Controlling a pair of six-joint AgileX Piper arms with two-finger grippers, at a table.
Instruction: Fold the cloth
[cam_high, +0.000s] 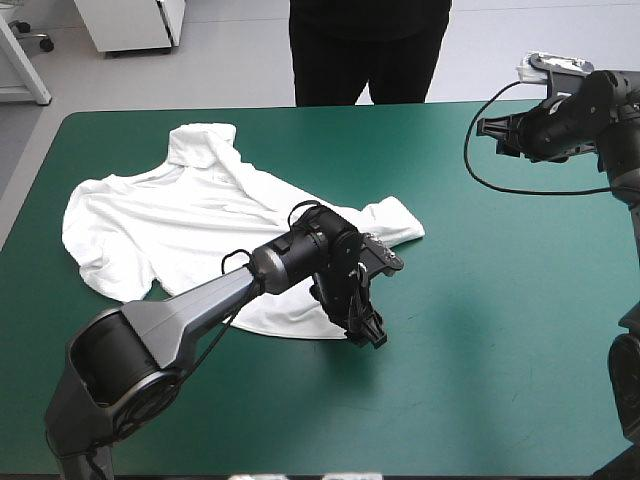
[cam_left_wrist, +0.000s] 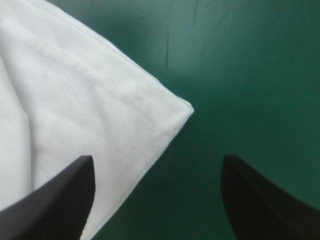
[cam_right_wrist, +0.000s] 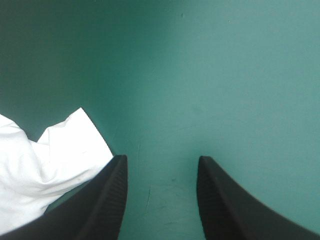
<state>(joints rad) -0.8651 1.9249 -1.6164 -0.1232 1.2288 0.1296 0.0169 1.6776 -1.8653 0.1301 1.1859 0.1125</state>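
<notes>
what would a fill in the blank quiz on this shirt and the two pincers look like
1. The T-shirt on the teal-green cover is ____ in colour.
2. The left pincer has its fingers ____, with a hemmed corner of the T-shirt just ahead of it.
3. The right pincer is open too and grips ____.
4. The pincer low beside the T-shirt's near edge belongs to the ____ arm.

Missing words: white; open; nothing; left

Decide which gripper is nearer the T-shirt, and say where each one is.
Left. The left gripper is open at the T-shirt's near corner; the right gripper is raised by the table's far right corner, clear of it.
</notes>
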